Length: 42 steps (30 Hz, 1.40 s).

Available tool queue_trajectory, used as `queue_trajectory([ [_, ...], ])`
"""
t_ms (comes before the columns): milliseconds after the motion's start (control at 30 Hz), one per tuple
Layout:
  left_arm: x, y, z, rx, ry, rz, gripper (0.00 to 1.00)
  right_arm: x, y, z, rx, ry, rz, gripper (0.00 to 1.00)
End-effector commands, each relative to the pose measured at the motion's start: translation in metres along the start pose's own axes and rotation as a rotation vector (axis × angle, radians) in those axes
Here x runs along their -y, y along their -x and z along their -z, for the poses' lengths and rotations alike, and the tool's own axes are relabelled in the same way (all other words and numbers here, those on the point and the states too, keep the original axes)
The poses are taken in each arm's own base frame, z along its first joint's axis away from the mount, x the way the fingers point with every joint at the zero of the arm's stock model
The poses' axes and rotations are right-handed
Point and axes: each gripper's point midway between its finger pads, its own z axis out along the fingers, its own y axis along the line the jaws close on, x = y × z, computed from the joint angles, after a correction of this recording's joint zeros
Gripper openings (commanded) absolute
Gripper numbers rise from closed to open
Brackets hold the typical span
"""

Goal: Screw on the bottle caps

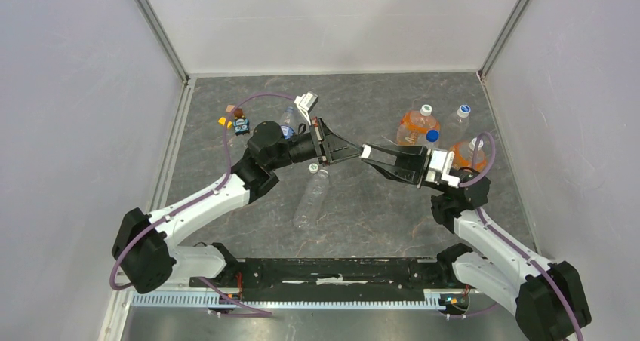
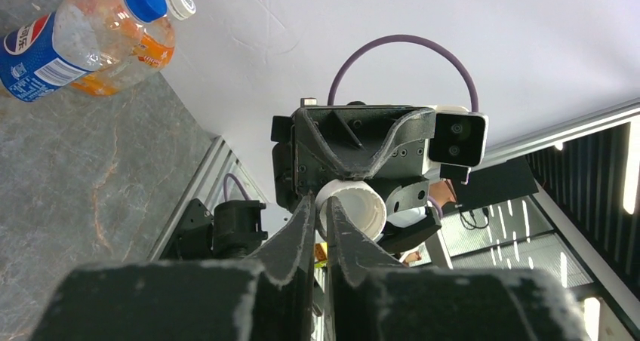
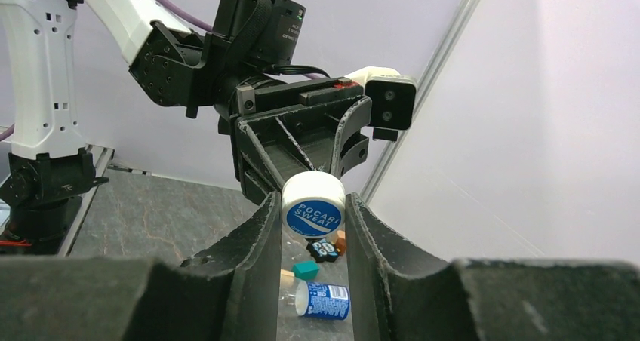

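We don't have every bottle (image 1: pixel 312 199) capped: our left gripper (image 2: pixel 321 205) pinches a cap (image 3: pixel 313 205), right gripper (image 3: pixel 314 219) flanks it, hold unclear.

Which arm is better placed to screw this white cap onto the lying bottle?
Right, probably. The right gripper flanks the cap across its full width, printed top facing its wrist, good for twisting. The left gripper only pinches the rim, and is nearer the bottle, so it could steady that.
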Motion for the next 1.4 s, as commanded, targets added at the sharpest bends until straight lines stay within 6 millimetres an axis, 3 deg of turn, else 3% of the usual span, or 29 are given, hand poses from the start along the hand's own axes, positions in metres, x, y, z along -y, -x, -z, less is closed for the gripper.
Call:
queue_trajectory([
  [0,0.018,0.003,0.000,0.014,-0.058,-0.023,0.21,-0.001,0.019,-0.007,0.043,0.036,0.041,0.13],
  [133,-0.001,0.004,0.005,0.036,0.038,-0.072,0.50,-0.001,0.016,-0.005,0.017,0.026,0.024,0.00],
  [333,-0.044,0.017,0.029,0.108,0.327,-0.209,0.98,0.003,0.000,0.000,-0.084,-0.010,0.000,0.00],
  [667,-0.080,0.040,0.117,0.238,0.694,-0.461,1.00,-0.004,-0.040,0.028,-0.315,-0.071,-0.103,0.00],
  [833,-0.123,0.024,0.151,0.018,1.008,-0.485,1.00,-0.009,-0.055,0.043,-0.418,-0.091,-0.128,0.00],
  [1133,-0.188,-0.013,0.155,-0.285,1.217,-0.447,1.00,-0.013,-0.069,0.058,-0.505,-0.131,-0.165,0.00],
  [1367,-0.230,-0.039,0.143,-0.450,1.325,-0.463,1.00,-0.012,-0.072,0.059,-0.517,-0.133,-0.164,0.00],
])
